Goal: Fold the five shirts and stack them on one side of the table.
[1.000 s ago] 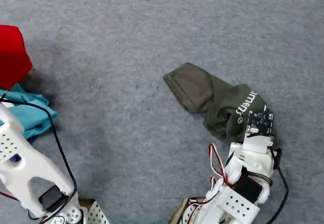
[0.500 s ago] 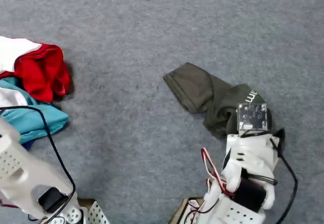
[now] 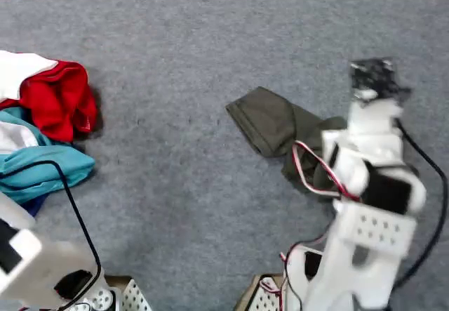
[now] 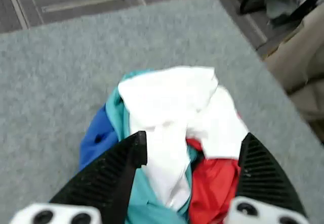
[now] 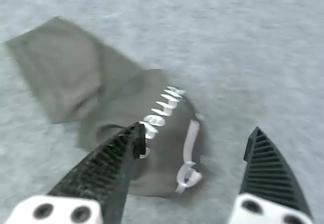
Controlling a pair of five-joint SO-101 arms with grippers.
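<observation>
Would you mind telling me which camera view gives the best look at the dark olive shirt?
The right wrist view: the olive shirt lies almost whole, white print visible. In the high view the right arm covers its printed end, leaving the folded part exposed. The left wrist view faces the heap of coloured shirts instead.

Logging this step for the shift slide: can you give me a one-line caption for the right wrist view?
Right gripper with jaws open over a crumpled olive shirt on the grey table.
</observation>
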